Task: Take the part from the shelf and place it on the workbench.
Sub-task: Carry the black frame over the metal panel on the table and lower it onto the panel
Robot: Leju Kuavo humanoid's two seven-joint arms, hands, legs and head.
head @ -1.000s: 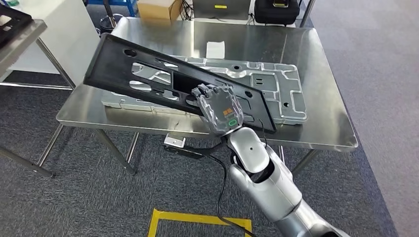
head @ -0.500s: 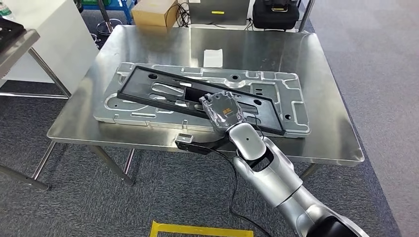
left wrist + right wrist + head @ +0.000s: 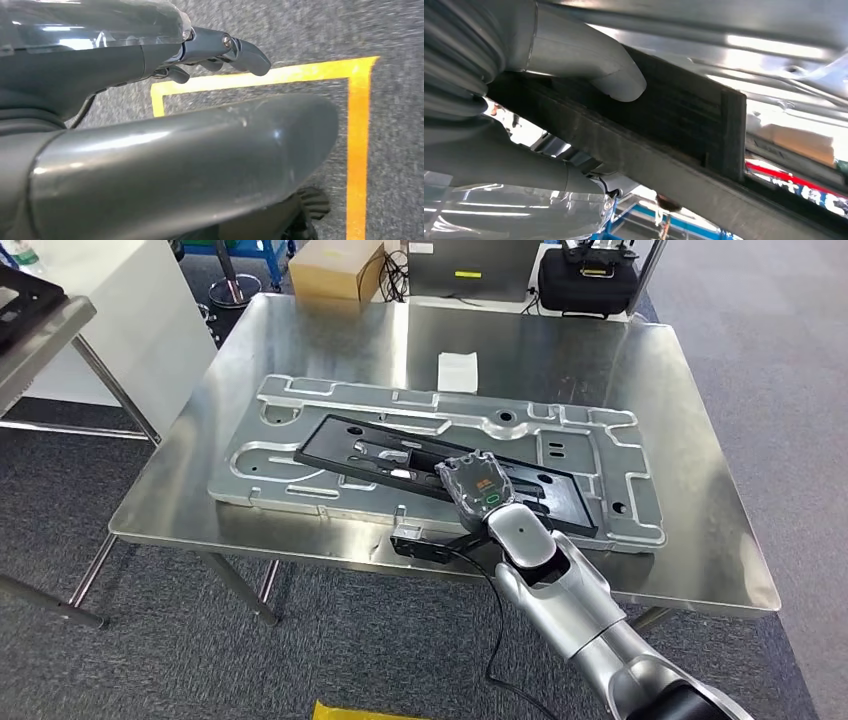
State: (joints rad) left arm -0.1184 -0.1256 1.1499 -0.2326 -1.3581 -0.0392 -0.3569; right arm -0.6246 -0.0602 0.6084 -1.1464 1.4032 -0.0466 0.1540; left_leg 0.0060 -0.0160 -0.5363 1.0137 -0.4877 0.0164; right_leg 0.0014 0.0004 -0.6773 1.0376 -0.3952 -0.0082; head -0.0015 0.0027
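Note:
The long black frame part [image 3: 555, 500] is held tilted above a large silver cast plate [image 3: 290, 392] on the steel workbench [image 3: 560, 360]. My right hand [image 3: 478, 485] grips the part near its middle from the near side. In the right wrist view the thumb [image 3: 594, 65] presses on the part's dark ribbed edge [image 3: 684, 110]. My left hand [image 3: 150, 125] hangs over the carpet, its fingers [image 3: 235, 50] apart from the thumb and holding nothing.
A white slip of paper [image 3: 458, 371] lies behind the plate. Beyond the bench stand a cardboard box [image 3: 335, 268] and a black case [image 3: 590, 285]. A grey shelf [image 3: 45, 315] and a white cabinet [image 3: 130, 310] are at the left. Yellow floor tape [image 3: 357, 150] runs below the left hand.
The black part has come down from a raised, tilted pose over the bench's left side to just above the silver plate, still in my right hand. The head view has shifted too.

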